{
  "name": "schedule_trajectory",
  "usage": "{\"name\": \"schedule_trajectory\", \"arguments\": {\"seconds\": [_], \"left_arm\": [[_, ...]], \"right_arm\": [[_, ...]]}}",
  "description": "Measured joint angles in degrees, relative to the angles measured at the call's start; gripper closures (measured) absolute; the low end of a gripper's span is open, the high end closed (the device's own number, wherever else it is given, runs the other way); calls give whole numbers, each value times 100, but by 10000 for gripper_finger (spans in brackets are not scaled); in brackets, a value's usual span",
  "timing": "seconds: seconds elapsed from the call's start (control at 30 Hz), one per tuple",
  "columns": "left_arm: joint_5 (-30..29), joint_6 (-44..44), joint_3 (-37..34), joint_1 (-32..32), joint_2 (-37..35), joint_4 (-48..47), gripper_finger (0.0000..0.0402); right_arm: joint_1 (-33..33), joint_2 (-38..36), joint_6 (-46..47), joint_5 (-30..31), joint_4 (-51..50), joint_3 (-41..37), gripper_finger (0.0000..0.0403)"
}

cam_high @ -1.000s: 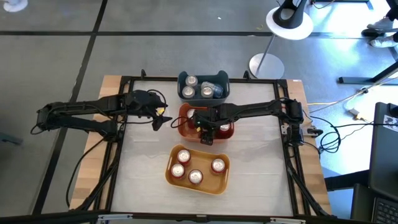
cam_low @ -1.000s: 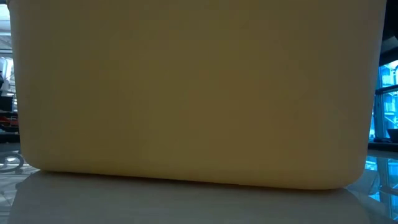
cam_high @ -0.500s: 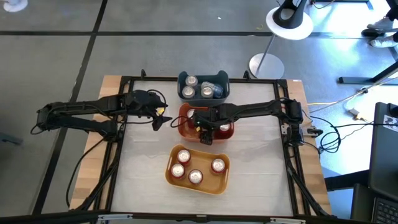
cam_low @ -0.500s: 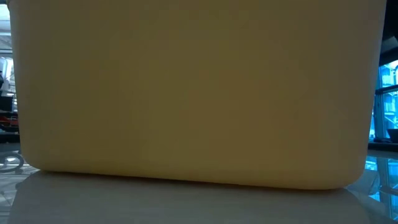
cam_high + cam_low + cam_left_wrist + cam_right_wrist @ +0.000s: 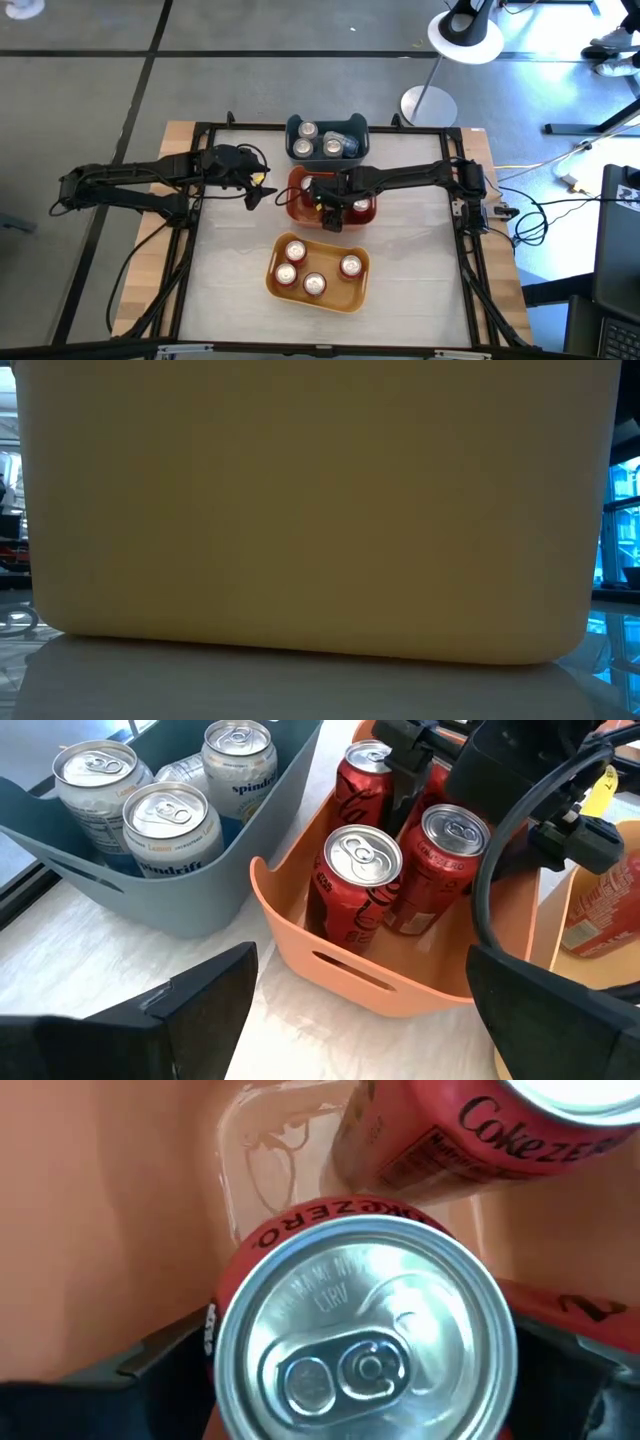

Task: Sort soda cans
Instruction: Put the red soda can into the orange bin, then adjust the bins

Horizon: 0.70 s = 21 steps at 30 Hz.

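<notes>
Three smooth plastic bins with rounded corners stand in a line down the middle of the pale table [image 5: 230, 260]. The blue-grey bin [image 5: 327, 137] is farthest back, the orange bin [image 5: 296, 196] just in front of it, and the yellow bin [image 5: 318, 272] nearest the front edge.

The grey cans [image 5: 172, 825], matte-bodied with bright silver tops, stand upright in the blue-grey bin, except one lying on its side. Red cans [image 5: 355, 880], glossy with black script, stand upright and close together in the orange bin. Four more red cans [image 5: 296, 251] stand upright in the yellow bin, apart from one another.

The right pincer [image 5: 333, 208] is down inside the orange bin. Its wrist view shows one red can's top [image 5: 358, 1330], brushed metal with a pull tab, standing between the two dark fingers [image 5: 160, 1365]; a gap shows on either side, so the jaws stand wide and grip nothing. A second red can leans or stands just behind it.

The left pincer [image 5: 256, 195] hangs over bare table left of the orange bin, jaws wide apart and holding nothing.

The high view alone gives the layout of all three bins. The left wrist view alone shows the orange bin's handle slot; both wrist views show the can lettering. The low view is filled by a flat yellow wall, with only slivers of room at its edges.
</notes>
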Motion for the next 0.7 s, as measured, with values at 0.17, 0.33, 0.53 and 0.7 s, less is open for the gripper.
{"name": "schedule_trajectory", "arguments": {"seconds": [0.17,0.33,0.53,0.7], "left_arm": [[0,50,0,0,0,0,54],[1,102,0,0,0,-6,54],[1,115,0,0,0,-7,54],[1,152,0,0,0,-10,54]], "right_arm": [[4,1,-22,-1,-362,300,24],[11,-113,0,1,-726,583,24],[20,-400,48,-1,-989,637,24],[52,-598,25,1,-1060,637,24]]}}
